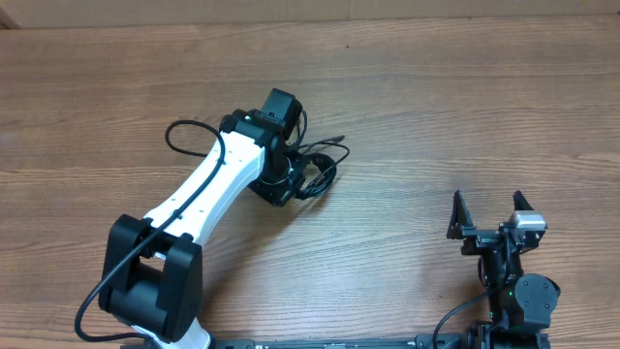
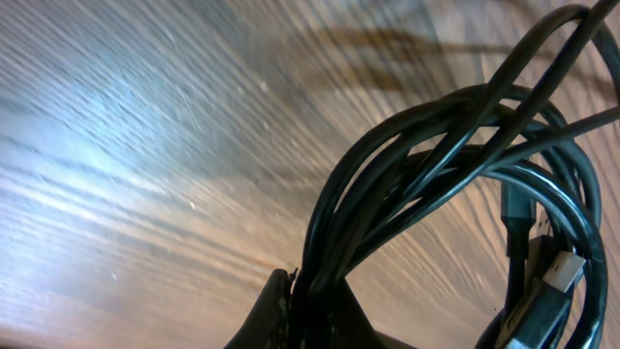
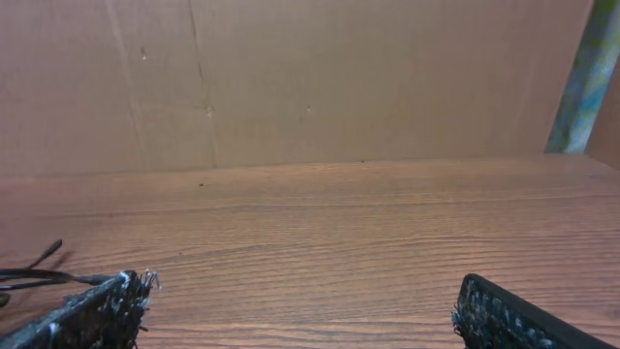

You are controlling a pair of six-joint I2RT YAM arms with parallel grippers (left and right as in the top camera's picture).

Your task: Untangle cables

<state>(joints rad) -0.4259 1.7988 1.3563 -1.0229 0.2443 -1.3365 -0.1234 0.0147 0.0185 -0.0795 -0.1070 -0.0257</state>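
The cables form a small black tangle of loops near the table's middle. My left gripper is over the bundle's left side. In the left wrist view the jaws are pinched together on several strands of the cables, which arc up and to the right from my left gripper. A silver plug end hangs at the lower right of the loops. At the table's near right, my right gripper stands wide open, well apart from the bundle. Its fingertips hold nothing, and a thin cable end shows far left.
The wooden table spreads around the bundle. A cardboard wall stands along the far edge. The left arm's own thick black wire loops out to the left of its wrist.
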